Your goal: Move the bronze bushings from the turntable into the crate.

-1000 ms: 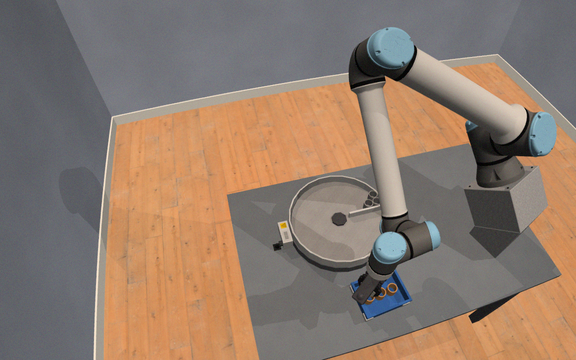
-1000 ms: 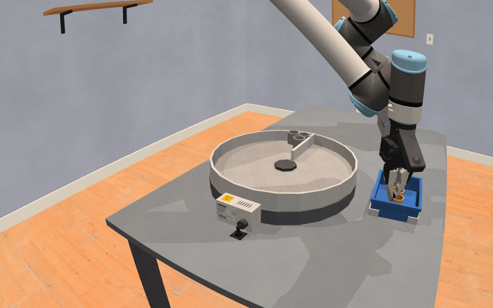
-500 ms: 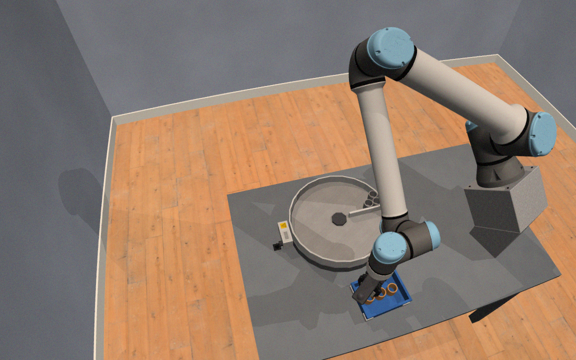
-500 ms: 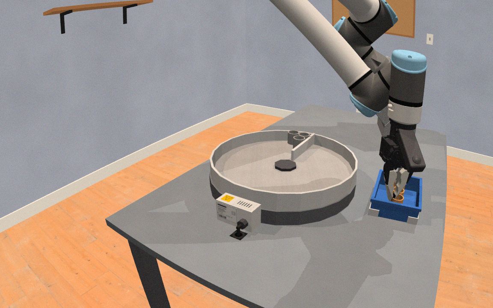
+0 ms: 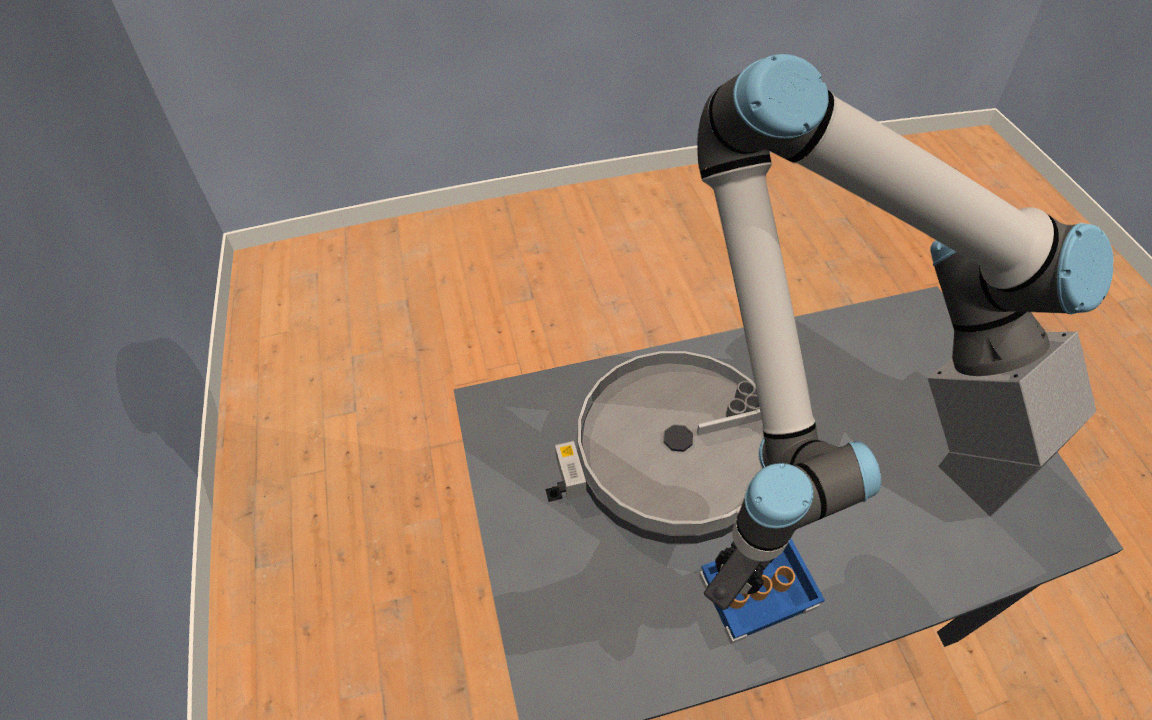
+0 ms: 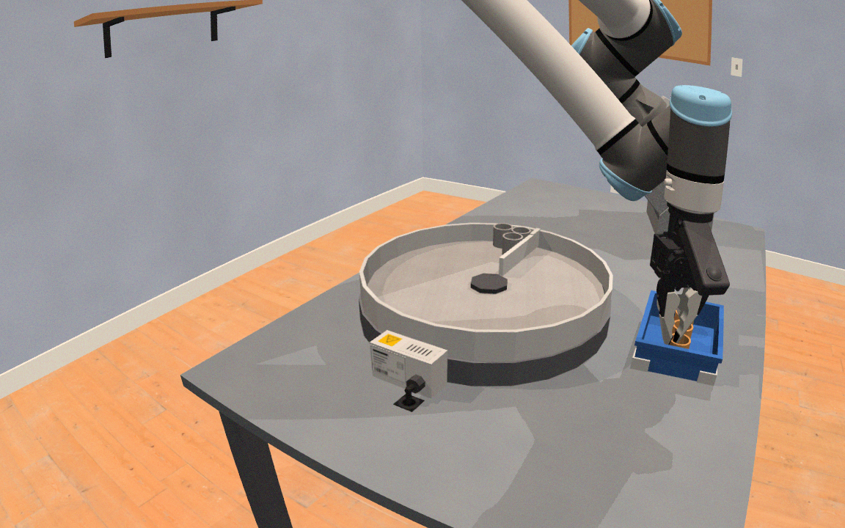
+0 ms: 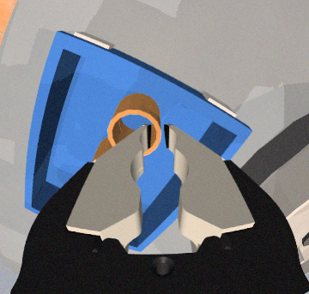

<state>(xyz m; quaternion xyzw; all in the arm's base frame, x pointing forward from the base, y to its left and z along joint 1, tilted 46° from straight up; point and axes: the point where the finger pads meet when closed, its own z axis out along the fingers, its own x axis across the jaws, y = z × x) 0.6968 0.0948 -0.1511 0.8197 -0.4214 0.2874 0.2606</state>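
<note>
My gripper [image 6: 674,336] [image 7: 157,126] is low in the blue crate [image 5: 774,620] [image 6: 677,362] [image 7: 103,77]. Its jaws stand slightly apart, with thin gaps beside the wall of an upright bronze bushing [image 5: 741,603] [image 6: 681,345] [image 7: 146,101]. That wall lies between the fingertips, one tip over the bore, and does not look gripped. A second bronze bushing [image 5: 763,594] [image 7: 101,152] and a third [image 5: 783,587] stand in a row with it. Three steel bushings [image 5: 736,397] [image 6: 500,239] are grouped on the turntable [image 5: 584,438] [image 6: 488,345]. The arm hides part of the turntable in the top view.
A straight divider bar [image 5: 723,423] [image 6: 518,251] stands beside the steel bushings. A dark hub [image 5: 678,437] [image 6: 488,283] sits at the turntable's centre. A control box [image 5: 569,465] [image 6: 407,358] is beside its rim. The crate's side walls stand close around the gripper.
</note>
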